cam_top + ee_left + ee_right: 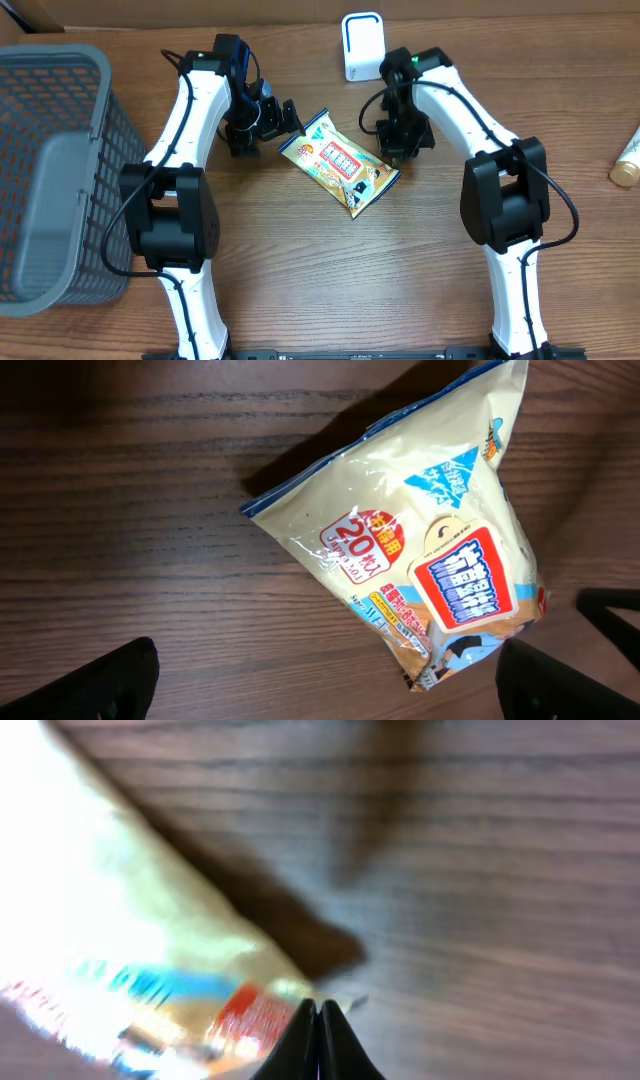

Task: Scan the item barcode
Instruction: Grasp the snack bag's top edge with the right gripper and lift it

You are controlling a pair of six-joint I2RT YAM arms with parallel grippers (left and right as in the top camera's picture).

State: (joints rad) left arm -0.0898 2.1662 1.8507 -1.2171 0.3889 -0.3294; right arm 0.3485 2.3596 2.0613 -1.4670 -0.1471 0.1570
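Right pincer closed, low at bag corner | left pincer spread

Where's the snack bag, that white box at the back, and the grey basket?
snack bag (340, 163), overhead view, middle of its printed front.
white box (362, 47), overhead view, centre of its face.
grey basket (120, 120), overhead view, the mesh wall nearest the arms.

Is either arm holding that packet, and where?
Left end effector is open, holding nothing. Right end effector is shut at the packet's corner; the blurred view cannot show whether it pinches the film.
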